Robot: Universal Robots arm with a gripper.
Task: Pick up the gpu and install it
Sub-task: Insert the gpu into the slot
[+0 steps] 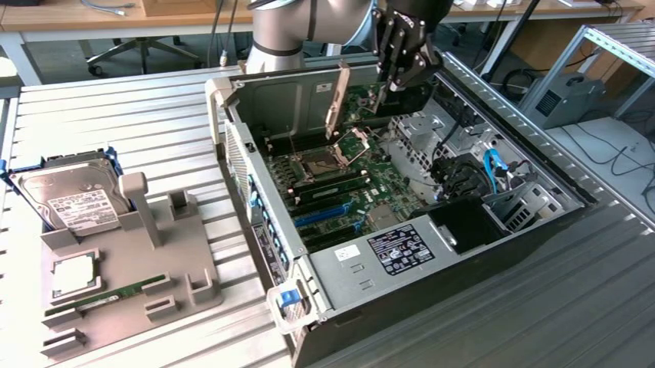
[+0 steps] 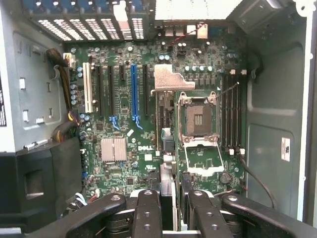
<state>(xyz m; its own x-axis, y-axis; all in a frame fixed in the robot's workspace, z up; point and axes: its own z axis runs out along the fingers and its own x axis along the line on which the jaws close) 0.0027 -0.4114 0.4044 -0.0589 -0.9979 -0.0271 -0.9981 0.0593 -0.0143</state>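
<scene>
My gripper (image 1: 401, 77) is shut on the gpu (image 1: 409, 98), a thin black card held on edge above the open computer case (image 1: 268, 230). Its long silver bracket (image 1: 336, 100) hangs at the end toward the exterior view's left. In the wrist view the gpu (image 2: 159, 129) appears edge-on, running from my gripper (image 2: 168, 198) out to the bent bracket tab (image 2: 171, 79). The card hangs over the motherboard (image 2: 114, 168), apart from it, between the black expansion slots (image 2: 146, 94) and the open CPU socket (image 2: 198, 119).
A blue slot (image 2: 133, 94) lies beside the black ones. Case walls (image 2: 272, 124) and black cables (image 2: 62, 99) flank the board. At the exterior view's left, a grey fixture (image 1: 143, 261) holds a hard drive (image 1: 72, 201), a RAM stick (image 1: 103, 295) and a CPU (image 1: 74, 274).
</scene>
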